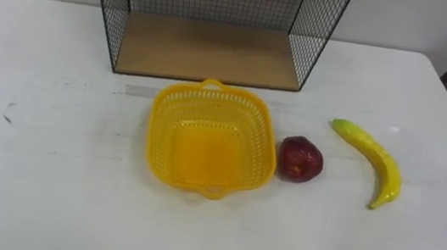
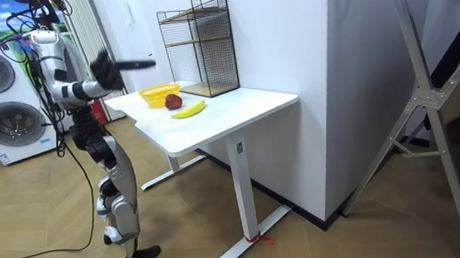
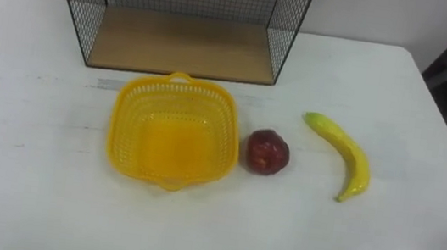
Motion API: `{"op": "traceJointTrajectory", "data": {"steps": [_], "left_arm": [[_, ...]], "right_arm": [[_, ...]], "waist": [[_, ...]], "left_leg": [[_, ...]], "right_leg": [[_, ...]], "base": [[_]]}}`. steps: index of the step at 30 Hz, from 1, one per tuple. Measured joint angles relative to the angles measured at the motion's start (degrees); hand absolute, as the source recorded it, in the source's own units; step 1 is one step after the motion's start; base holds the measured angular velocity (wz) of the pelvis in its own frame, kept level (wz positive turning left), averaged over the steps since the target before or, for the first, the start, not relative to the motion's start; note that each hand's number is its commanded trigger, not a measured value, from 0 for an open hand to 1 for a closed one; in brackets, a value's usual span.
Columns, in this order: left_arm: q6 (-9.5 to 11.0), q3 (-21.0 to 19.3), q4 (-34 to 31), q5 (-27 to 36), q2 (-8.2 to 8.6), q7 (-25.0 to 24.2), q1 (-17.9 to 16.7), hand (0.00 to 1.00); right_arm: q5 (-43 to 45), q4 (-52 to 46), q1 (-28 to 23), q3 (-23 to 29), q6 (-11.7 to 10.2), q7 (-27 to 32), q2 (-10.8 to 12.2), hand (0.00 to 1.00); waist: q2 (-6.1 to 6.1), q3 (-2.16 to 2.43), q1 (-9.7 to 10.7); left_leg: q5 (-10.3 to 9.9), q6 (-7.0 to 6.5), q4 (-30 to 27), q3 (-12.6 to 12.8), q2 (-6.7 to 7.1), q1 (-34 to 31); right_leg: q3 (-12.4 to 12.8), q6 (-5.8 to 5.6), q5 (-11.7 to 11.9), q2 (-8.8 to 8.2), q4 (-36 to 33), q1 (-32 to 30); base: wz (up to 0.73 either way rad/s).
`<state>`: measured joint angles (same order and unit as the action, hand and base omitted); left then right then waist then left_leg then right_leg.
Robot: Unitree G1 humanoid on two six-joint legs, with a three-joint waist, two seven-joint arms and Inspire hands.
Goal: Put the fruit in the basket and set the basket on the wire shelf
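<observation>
A yellow plastic basket (image 1: 210, 140) stands empty on the white table (image 1: 38, 171), just in front of the black wire shelf (image 1: 211, 48) with its wooden floor. Close to the basket's right side lies a dark red apple (image 1: 300, 159). Farther right rests a yellow banana (image 1: 370, 160), curved, its green end toward the table's back. In the room view I stand at the table's end, my right arm raised forward above table height. My right hand (image 2: 104, 71) hovers near the table's edge, and my left hand (image 2: 137, 64) hangs down.
The shelf (image 2: 199, 44) has an upper level and stands against the wall at the table's back. Washing machines (image 2: 6, 103) stand behind me. A metal frame (image 2: 427, 87) rises at the room view's right. Bare tabletop lies left of the basket.
</observation>
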<state>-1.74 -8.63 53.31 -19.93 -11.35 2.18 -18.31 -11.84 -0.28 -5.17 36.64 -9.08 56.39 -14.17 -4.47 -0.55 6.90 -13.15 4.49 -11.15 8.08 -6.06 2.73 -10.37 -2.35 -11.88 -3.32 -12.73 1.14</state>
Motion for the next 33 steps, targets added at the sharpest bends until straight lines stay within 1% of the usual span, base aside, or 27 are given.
{"op": "traceJointTrajectory", "data": {"steps": [1,2,3,4,5,8,10,11,13,14,15,17,19,20,22,23,25,27,33], "left_arm": [[0.1,1.6,0.1,-0.3,-0.10,0.0,0.2,0.00],[0.1,2.4,0.3,-0.6,-0.12,0.0,0.4,0.00],[0.2,3.7,0.9,-0.9,-0.09,0.0,0.9,0.00],[0.3,4.8,1.1,-1.0,-0.08,0.0,1.1,0.00],[0.4,5.2,1.2,-1.0,-0.07,0.0,1.2,0.00],[0.4,5.5,1.4,-1.0,0.00,0.0,1.2,0.00],[0.3,5.5,1.7,-1.1,0.13,-0.1,1.0,0.00],[0.3,5.5,1.8,-1.1,0.17,-0.2,1.0,0.00],[0.3,5.5,1.7,-2.0,0.18,-0.4,1.1,0.00],[0.3,5.5,1.7,-2.2,0.19,-0.4,1.1,0.00],[0.3,5.5,1.7,-2.2,0.18,-0.4,1.3,0.00],[0.4,5.6,1.6,-2.3,0.22,-0.4,1.1,0.00],[0.3,5.8,1.1,-2.4,0.17,-0.4,0.9,0.00],[0.3,5.9,0.9,-2.4,0.12,-0.4,0.9,0.00],[0.4,6.6,0.8,-2.4,-0.04,-0.4,1.1,0.00],[0.4,6.6,0.8,-2.4,-0.04,-0.4,1.2,0.00],[0.4,6.7,0.9,-2.8,-0.05,-0.4,1.1,0.00],[0.4,6.9,1.2,-2.8,-0.06,-0.2,1.0,0.00],[0.4,7.7,1.9,-2.8,0.02,0.0,0.8,0.00]], "right_arm": [[3.7,-1.6,0.0,-1.3,-0.7,0.2,0.0,0.00],[5.5,-2.6,-0.2,-2.2,-0.9,0.3,0.0,0.00],[8.2,-4.1,-0.3,-4.5,-1.4,0.2,0.0,0.00],[9.2,-5.6,-0.4,-6.9,-1.5,-0.8,0.0,0.00],[9.5,-6.1,-0.4,-7.9,-1.5,-1.4,0.0,0.00],[9.7,-7.8,-0.3,-11.7,-1.5,-5.9,0.0,0.00],[9.6,-10.0,-0.3,-13.9,-0.8,-9.8,-0.1,0.00],[9.6,-10.4,-0.2,-14.5,-0.8,-10.9,-0.2,0.00],[9.6,-11.1,0.1,-16.6,-0.8,-15.6,-1.4,0.00],[9.6,-11.1,0.2,-17.3,-0.8,-16.8,-1.9,0.00],[9.7,-11.4,0.3,-18.0,-0.8,-19.4,-2.2,0.00],[9.6,-11.5,0.2,-19.7,-0.8,-22.5,-2.2,0.00],[8.8,-11.5,0.0,-22.7,-0.8,-27.4,-2.2,0.00],[8.8,-11.4,0.1,-23.4,-0.7,-28.5,-2.2,0.00],[8.8,-10.3,0.1,-26.3,-0.6,-33.4,-2.2,0.00],[8.9,-9.7,0.1,-26.8,-0.5,-34.6,-2.2,0.00],[8.9,-8.1,0.0,-28.3,0.8,-38.5,-2.2,0.00],[8.9,-7.1,0.0,-29.1,1.2,-40.6,-2.2,0.00],[9.3,-4.1,0.0,-30.9,1.4,-44.8,-2.2,0.00]], "waist": [[0.15,0.06,-0.5],[0.09,0.14,-0.8],[0.41,0.11,-1.3],[0.66,0.18,-1.9],[0.78,0.21,-2.3],[1.57,0.52,-3.1],[1.88,0.43,-3.9],[1.89,0.43,-3.9],[1.80,0.40,-4.2],[1.67,0.35,-4.1],[1.30,0.25,-4.2],[0.76,0.18,-4.3],[0.35,0.09,-4.3],[0.47,0.00,-4.5],[0.46,0.07,-5.0],[0.47,0.07,-5.1],[0.58,0.00,-5.6],[0.70,-0.05,-5.7],[0.65,0.11,-5.9]], "left_leg": [[0.0,0.00,0.0,0.0,0.00,0.0],[0.0,0.00,0.1,0.0,0.00,0.1],[0.0,0.00,0.2,0.0,0.00,0.5],[0.0,0.00,0.3,0.2,-0.03,0.7],[0.0,0.00,0.4,0.4,-0.04,0.9],[0.0,0.00,0.5,0.5,-0.04,1.0],[0.0,-0.02,0.8,0.5,-0.05,1.0],[0.0,-0.02,0.8,0.5,-0.05,1.0],[0.0,-0.02,0.7,0.5,-0.07,1.0],[0.0,-0.02,0.7,0.5,-0.07,1.0],[0.0,-0.02,0.7,0.3,-0.08,0.9],[0.0,-0.02,0.7,0.0,-0.08,0.9],[0.0,-0.02,0.5,-0.1,-0.11,1.0],[0.0,-0.02,0.4,-0.1,-0.12,1.0],[0.0,-0.01,0.4,-0.1,-0.12,1.2],[0.0,-0.02,0.4,-0.1,-0.12,1.2],[0.0,-0.02,0.4,-0.2,-0.12,1.5],[0.0,-0.01,0.4,-0.3,-0.15,1.6],[0.0,-0.01,0.4,-0.5,-0.16,1.8]], "right_leg": [[0.0,-0.01,0.1,0.00,0.0,0.0],[0.0,-0.01,0.1,0.00,0.0,0.0],[0.1,0.00,0.1,0.02,0.0,0.0],[0.4,0.02,0.1,0.10,0.1,0.0],[0.5,0.02,0.1,0.12,0.1,0.0],[0.8,0.01,0.1,0.13,0.1,0.0],[0.8,0.01,0.1,0.15,0.1,-0.1],[0.7,0.01,0.1,0.15,0.1,-0.1],[0.7,0.01,0.1,0.15,0.1,-0.1],[0.6,0.01,0.1,0.15,0.1,-0.1],[0.6,0.01,0.1,0.14,0.1,0.0],[0.2,0.02,0.1,0.14,0.1,0.3],[0.1,0.02,0.1,0.13,0.2,0.8],[0.1,0.04,0.1,0.13,0.2,0.8],[0.1,0.08,0.1,0.13,0.2,1.0],[0.1,0.09,0.1,0.13,0.2,1.1],[-0.1,0.10,0.2,0.13,0.2,1.3],[-0.2,0.10,0.2,0.13,0.2,1.6],[-0.6,0.10,0.2,0.10,0.2,2.1]], "base": [[0.00],[-0.04],[-0.08],[-0.10],[-0.12],[-0.03],[0.00],[0.00],[0.00],[0.00],[0.07],[0.09],[0.03],[0.00],[0.00],[0.00],[0.02],[0.04],[0.02]]}}
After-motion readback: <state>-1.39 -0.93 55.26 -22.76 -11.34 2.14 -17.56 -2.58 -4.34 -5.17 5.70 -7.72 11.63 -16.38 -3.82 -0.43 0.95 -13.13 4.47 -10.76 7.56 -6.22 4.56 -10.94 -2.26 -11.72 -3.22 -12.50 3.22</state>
